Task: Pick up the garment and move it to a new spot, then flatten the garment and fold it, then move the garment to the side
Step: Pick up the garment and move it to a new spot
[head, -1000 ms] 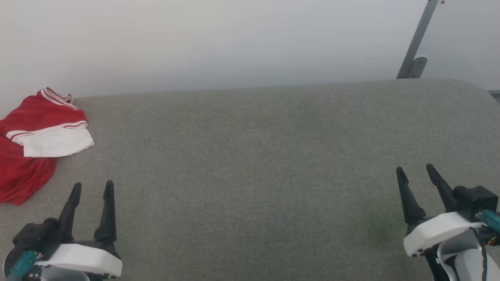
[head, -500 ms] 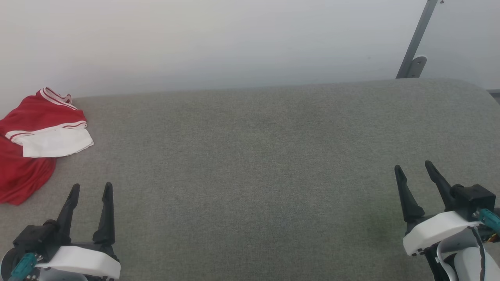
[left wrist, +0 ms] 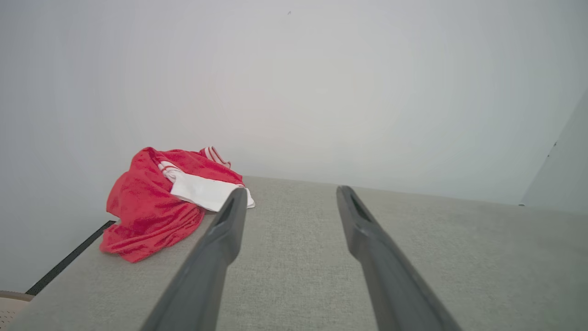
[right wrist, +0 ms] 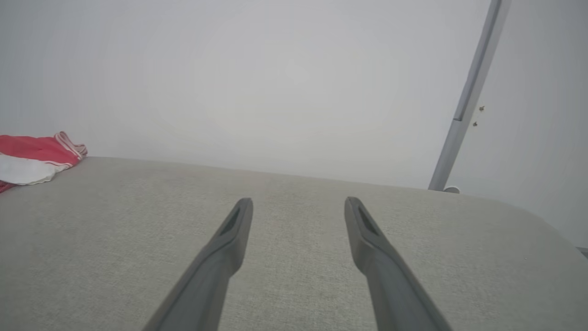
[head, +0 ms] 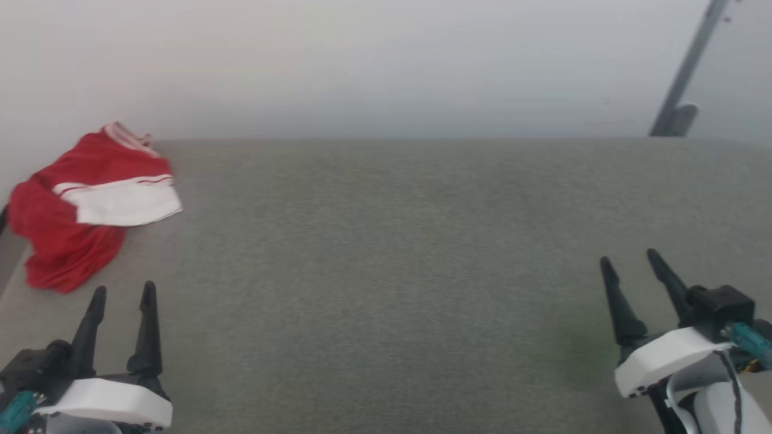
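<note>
garment (head: 90, 211) crumpled at far-left corner of surface (head: 386, 271) | left end effector (head: 123, 287) spread, empty, near it, not touching | right end effector (head: 627, 257) spread, empty, well apart

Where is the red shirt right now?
In the head view the red shirt lies crumpled at the grey table's far left corner, by the wall, ahead of the left gripper.

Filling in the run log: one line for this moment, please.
stage: pre-pickup | garment: crumpled, far left | left end effector: open, empty | right end effector: open, empty
</note>
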